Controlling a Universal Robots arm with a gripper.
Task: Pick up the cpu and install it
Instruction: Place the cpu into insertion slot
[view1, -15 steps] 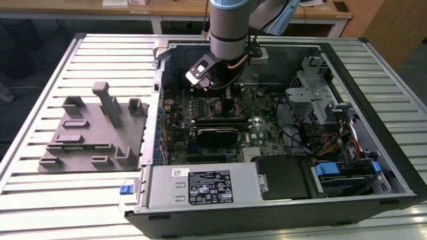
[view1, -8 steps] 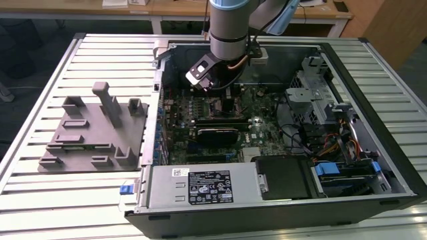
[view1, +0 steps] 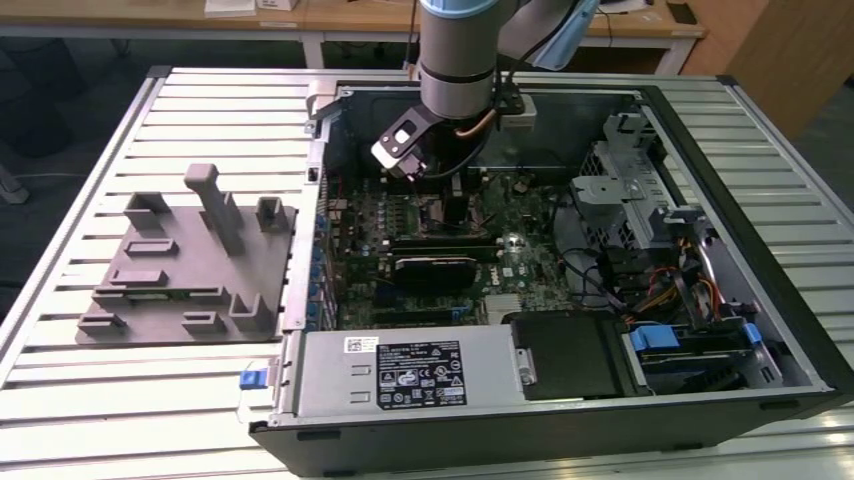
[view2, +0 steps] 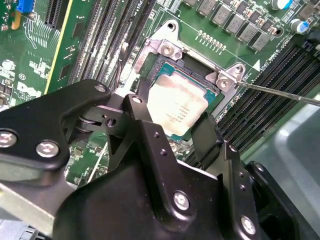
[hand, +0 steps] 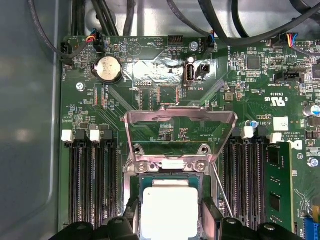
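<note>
- hand (view2: 169, 114) is down inside the case, its two black fingers (view2: 142, 125) part open on opposite sides of the cpu (view2: 177, 105), with a little space left at its edges, so it isn't clamped on it
- cpu is lying flat in the socket (hand: 134, 172), silver plate facing up, thin green rim showing around it
- the socket's load plate (hand: 180, 122) stands flipped up just past the cpu, and a thin wire lever (view2: 280, 93) sticks out from one corner of the socket
- dark ram slots (hand: 92, 185) run along both sides of the socket, and a coin cell (hand: 109, 69) sits further out on the green board (hand: 240, 90)
- black cables (hand: 240, 30) loop over the far edge of the board
- arm (view1: 461, 50) comes straight down into the case (view1: 774, 330), which lies on its side with the panel off
- in the case: a black block (view1: 434, 270) near the board's middle, a grey labelled box (view1: 400, 375) along the near edge, and metal drive cages (view1: 627, 185) plus blue-tabbed cables (view1: 661, 335) on the exterior view's right
- the case sits on a slatted metal table (view1: 214, 100)
- a grey tray (view1: 187, 260) with moulded posts and pockets lies on the table just beside the case, on the exterior view's left
- wooden desks (view1: 334, 15) run along behind the table
</note>
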